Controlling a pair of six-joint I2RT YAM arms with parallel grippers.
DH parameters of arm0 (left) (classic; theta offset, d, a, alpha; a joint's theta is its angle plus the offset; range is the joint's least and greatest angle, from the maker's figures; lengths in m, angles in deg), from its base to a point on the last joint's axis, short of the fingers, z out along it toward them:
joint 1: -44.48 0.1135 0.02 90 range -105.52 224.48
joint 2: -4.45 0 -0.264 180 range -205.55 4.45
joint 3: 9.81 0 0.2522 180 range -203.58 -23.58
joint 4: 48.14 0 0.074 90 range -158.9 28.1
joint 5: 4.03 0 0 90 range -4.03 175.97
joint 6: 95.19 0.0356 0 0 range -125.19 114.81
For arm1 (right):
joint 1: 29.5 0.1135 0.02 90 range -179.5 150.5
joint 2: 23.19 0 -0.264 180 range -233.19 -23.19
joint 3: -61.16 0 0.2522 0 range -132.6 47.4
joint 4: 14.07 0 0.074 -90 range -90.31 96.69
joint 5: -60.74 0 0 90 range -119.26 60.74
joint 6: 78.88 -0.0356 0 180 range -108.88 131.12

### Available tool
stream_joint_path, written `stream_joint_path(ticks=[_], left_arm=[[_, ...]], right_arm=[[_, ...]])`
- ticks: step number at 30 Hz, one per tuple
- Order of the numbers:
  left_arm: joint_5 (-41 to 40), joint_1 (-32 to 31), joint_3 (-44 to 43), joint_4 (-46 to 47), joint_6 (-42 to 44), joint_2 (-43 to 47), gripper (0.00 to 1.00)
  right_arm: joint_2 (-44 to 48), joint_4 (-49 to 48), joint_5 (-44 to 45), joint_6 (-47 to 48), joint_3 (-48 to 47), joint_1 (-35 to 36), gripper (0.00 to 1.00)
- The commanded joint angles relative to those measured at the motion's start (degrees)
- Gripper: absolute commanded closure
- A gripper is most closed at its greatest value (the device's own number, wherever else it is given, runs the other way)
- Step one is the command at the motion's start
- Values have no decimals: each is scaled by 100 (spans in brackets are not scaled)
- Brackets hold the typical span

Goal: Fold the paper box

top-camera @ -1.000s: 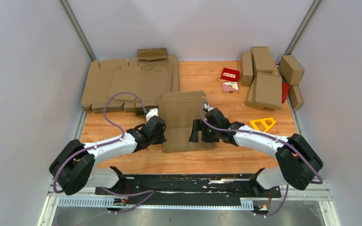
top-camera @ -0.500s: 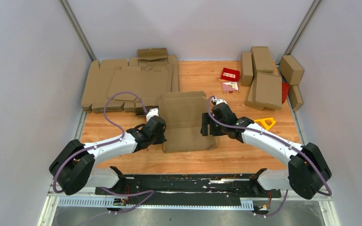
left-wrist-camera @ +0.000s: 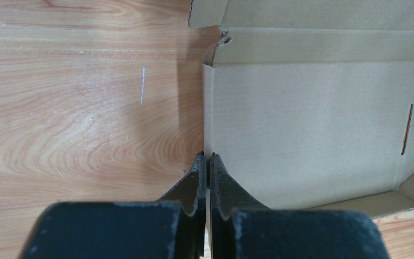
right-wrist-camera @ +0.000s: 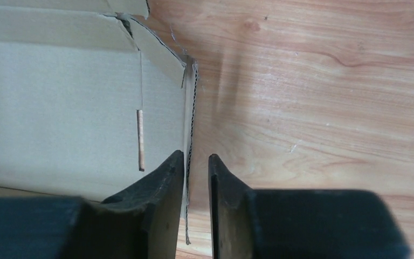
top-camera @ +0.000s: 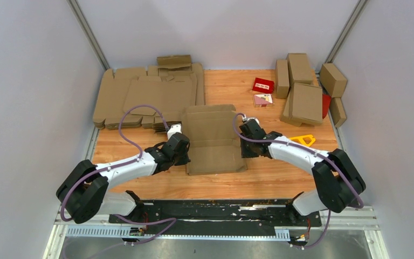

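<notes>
The paper box (top-camera: pixel 213 143) lies mid-table as a shallow brown cardboard tray with its side walls raised. My left gripper (top-camera: pixel 187 156) is shut on the box's left wall, and the left wrist view shows both fingers pinching that wall's edge at the gripper (left-wrist-camera: pixel 206 156), with the box floor (left-wrist-camera: pixel 302 124) to the right. My right gripper (top-camera: pixel 243 151) straddles the right wall. In the right wrist view its fingers (right-wrist-camera: pixel 196 156) stand narrowly apart around the corrugated edge of the box (right-wrist-camera: pixel 59 97). The inner finger is against the wall, with a gap to the outer one.
A pile of flat cardboard blanks (top-camera: pixel 145 97) fills the back left. Several folded boxes (top-camera: pixel 304 94) sit at the back right. A small red carton (top-camera: pixel 263 84) and a pink card (top-camera: pixel 263 99) lie behind the box, and a yellow triangular piece (top-camera: pixel 301 141) lies just behind my right forearm.
My right gripper moved from over the box's floor out to its right wall and its jaws narrowed around that wall. The left gripper kept its hold and did not move.
</notes>
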Motion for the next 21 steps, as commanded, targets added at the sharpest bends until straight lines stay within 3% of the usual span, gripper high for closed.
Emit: stream_joint_path(ticks=[1,4,14,21], left_arm=[[-108,-24,-187,-12,74,33,100],[-87,-20,-197,6,66,5,100],[-62,-27,-187,31,52,30,100],[5,-54,-201,74,30,-46,100]], right_arm=[[-27,-168,11,53,-50,-3,84],[134,-246,-262,42,-31,-2,100],[676,-134,-905,0,-70,8,100],[528,-253,-1124,-32,-132,17,100]])
